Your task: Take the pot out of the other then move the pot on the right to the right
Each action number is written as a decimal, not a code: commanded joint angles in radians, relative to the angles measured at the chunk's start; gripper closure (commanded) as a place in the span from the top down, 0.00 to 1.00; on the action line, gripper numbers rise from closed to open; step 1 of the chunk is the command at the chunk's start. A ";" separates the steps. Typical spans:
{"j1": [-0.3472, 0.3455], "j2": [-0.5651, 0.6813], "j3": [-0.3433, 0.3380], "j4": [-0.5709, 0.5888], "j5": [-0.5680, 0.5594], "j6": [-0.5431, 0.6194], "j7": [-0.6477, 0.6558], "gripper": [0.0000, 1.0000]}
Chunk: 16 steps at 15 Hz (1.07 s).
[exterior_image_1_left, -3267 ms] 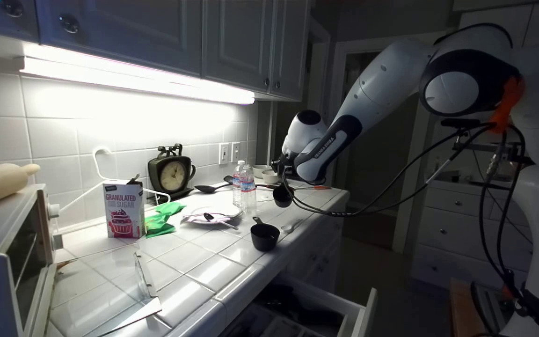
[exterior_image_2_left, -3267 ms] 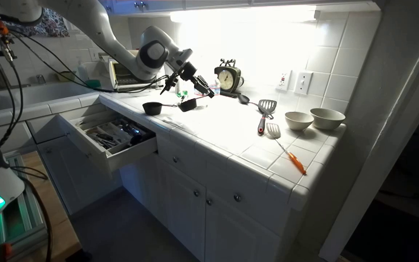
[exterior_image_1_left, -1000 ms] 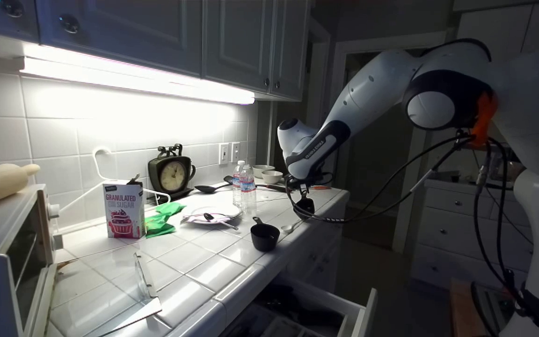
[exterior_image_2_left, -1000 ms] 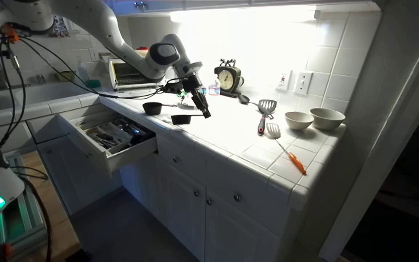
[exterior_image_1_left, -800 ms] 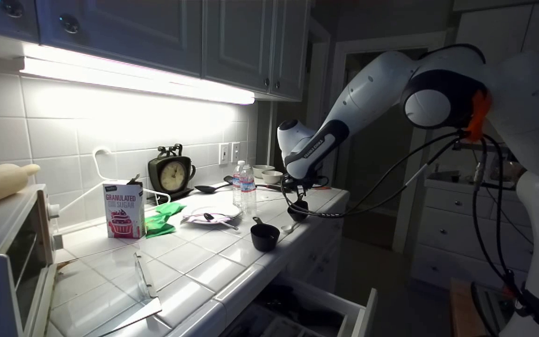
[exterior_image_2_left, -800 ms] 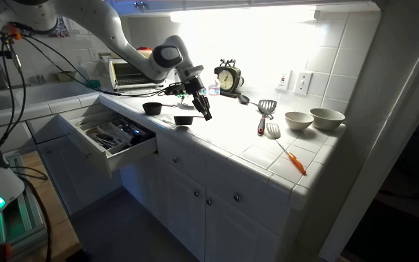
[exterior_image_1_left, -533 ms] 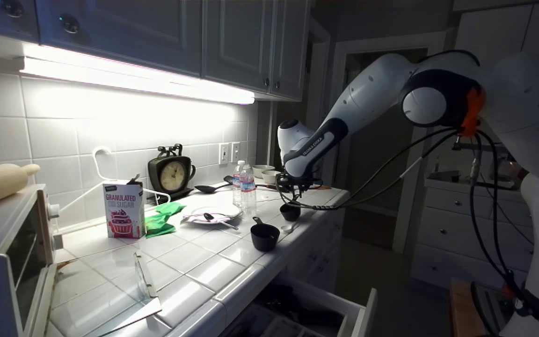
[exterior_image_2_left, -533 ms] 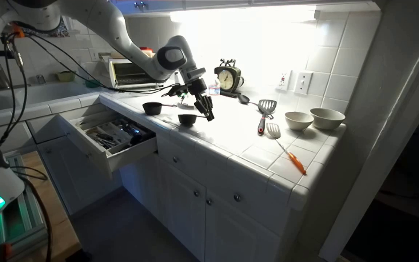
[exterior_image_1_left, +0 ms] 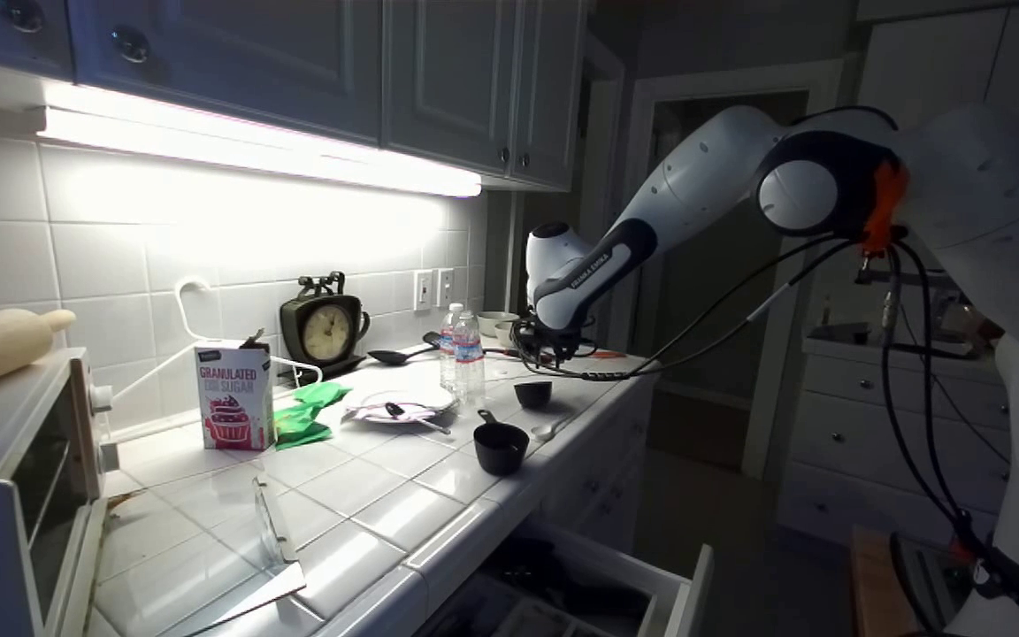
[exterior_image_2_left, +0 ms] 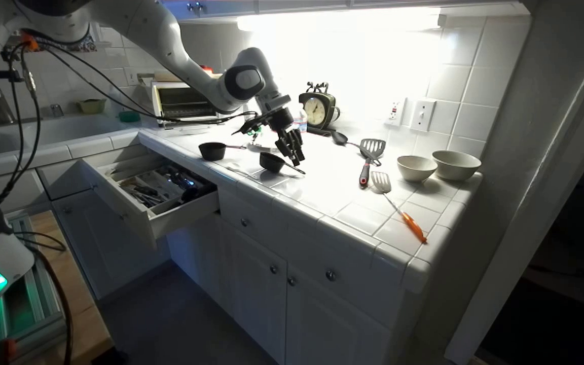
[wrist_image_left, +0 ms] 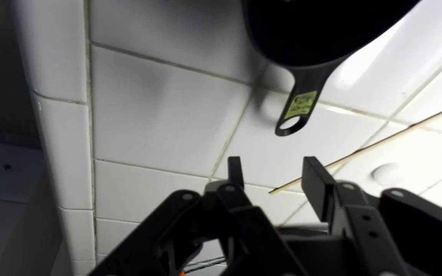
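We log the black two-fingered robot gripper [wrist_image_left: 271, 170] with its fingers [wrist_image_left: 318, 186] well parted and nothing held between them. Just past them, touching neither, is the flat black handle [wrist_image_left: 308, 83], pierced at its end, of the small round black pot [exterior_image_2_left: 271, 162], plastic or coated metal. In both exterior views this pot looks tilted, low at the white ceramic-tile counter [exterior_image_2_left: 358, 218]; whether its base rests there we cannot tell. Farther along stands a second, matching black pot [exterior_image_2_left: 212, 151], upright and apart from the first.

We judge the un-nesting done and the removed pot's release in hand. The next move, we think, calls for letting it settle, lifting off without snagging the handle, then shifting the right-hand pot rightward.

Against half a second ago: the handle then ran level into pinched fingers; now they stand apart and it slopes down, free.
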 commanded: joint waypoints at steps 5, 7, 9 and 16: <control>-0.063 -0.138 0.149 -0.078 -0.030 0.004 -0.049 1.00; -0.081 -0.177 0.203 -0.109 -0.022 -0.003 -0.099 1.00; -0.095 -0.210 0.253 -0.144 -0.016 0.000 -0.150 1.00; -0.125 -0.269 0.343 -0.249 -0.004 0.007 -0.269 1.00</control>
